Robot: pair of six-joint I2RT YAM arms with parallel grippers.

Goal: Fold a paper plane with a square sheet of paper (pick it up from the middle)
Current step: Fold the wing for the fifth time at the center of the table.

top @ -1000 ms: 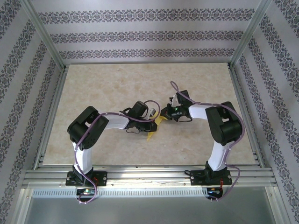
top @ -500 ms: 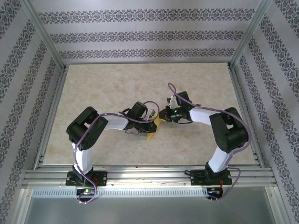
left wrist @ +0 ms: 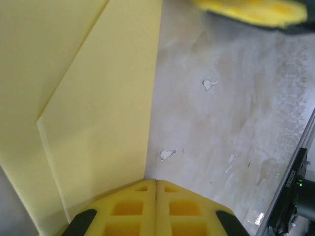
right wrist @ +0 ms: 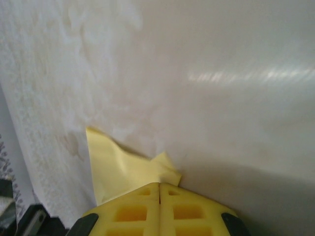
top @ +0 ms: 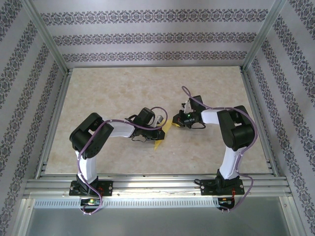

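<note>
The yellow sheet of paper lies on the table between the two arms, folded in layers into a narrow pointed shape like a paper plane. My left gripper is shut and rests its tips on it. In the left wrist view the folded layers spread left of the closed left gripper. My right gripper is shut at the paper's upper end. In the right wrist view a crumpled corner of the paper meets the closed right gripper; whether it is pinched I cannot tell.
The beige table top has a metal frame rail along its near edge and patterned walls round it. A yellow finger of the right gripper sits blurred at the top of the left wrist view.
The right arm's elbow swung outward and came back a little, and its gripper stayed at the paper's upper end. The left arm and the paper have hardly moved.
</note>
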